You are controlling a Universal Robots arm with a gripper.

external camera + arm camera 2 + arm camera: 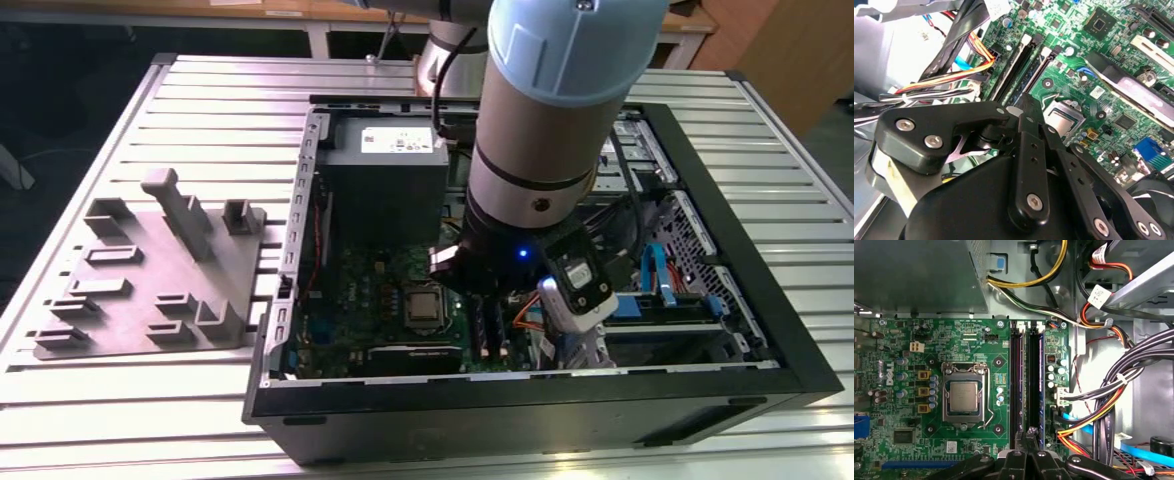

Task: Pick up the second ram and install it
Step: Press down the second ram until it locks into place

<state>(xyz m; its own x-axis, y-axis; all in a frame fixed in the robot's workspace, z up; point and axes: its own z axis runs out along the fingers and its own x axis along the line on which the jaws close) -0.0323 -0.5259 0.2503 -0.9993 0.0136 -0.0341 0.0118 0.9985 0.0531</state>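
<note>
Green motherboard (pixel 969 365), grey holder tray (pixel 147 290), black computer case (pixel 534 410), pale-blue arm (pixel 561 60).

Access to the 4 slots (pixel 1026 385) is open from above. The gripper (pixel 1028 437) hangs over their near end, between the CPU socket (pixel 964 396) and the cable bundle (pixel 1114 390), which crowds the slots' far flank. The power supply (pixel 387 170) walls one end. The tray (pixel 154 270) sits outside the case (pixel 747 290), on the exterior view's left.

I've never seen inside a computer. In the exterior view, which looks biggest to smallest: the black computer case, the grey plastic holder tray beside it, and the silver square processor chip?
1. Black computer case
2. Grey plastic holder tray
3. Silver square processor chip

The differences are clear.
</note>
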